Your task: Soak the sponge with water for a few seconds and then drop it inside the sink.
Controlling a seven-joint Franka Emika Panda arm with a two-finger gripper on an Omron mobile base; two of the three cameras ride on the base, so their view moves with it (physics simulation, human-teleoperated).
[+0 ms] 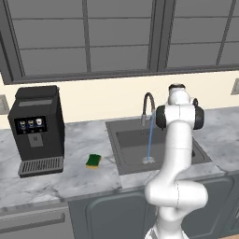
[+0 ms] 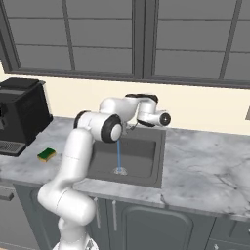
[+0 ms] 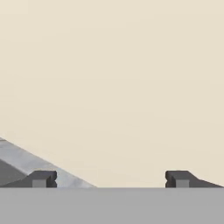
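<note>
Sponge (image 1: 93, 161): green top over yellow, flat on the marble counter (image 1: 74, 175), between coffee machine (image 1: 36, 128) and sink (image 1: 135, 144); well apart from the arm.
Water (image 1: 150, 140): thin blue stream from the faucet (image 1: 148, 106) into the basin.
Gripper (image 3: 111, 178): jaws spread wide, nothing between them, facing the cream wall (image 3: 122, 78), seemingly above the sink's back edge.

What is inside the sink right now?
Inside the sink, the water runs from the faucet onto the basin floor. No sponge there: the sponge lies on the counter to its left. The arm hides the basin's right part.
</note>
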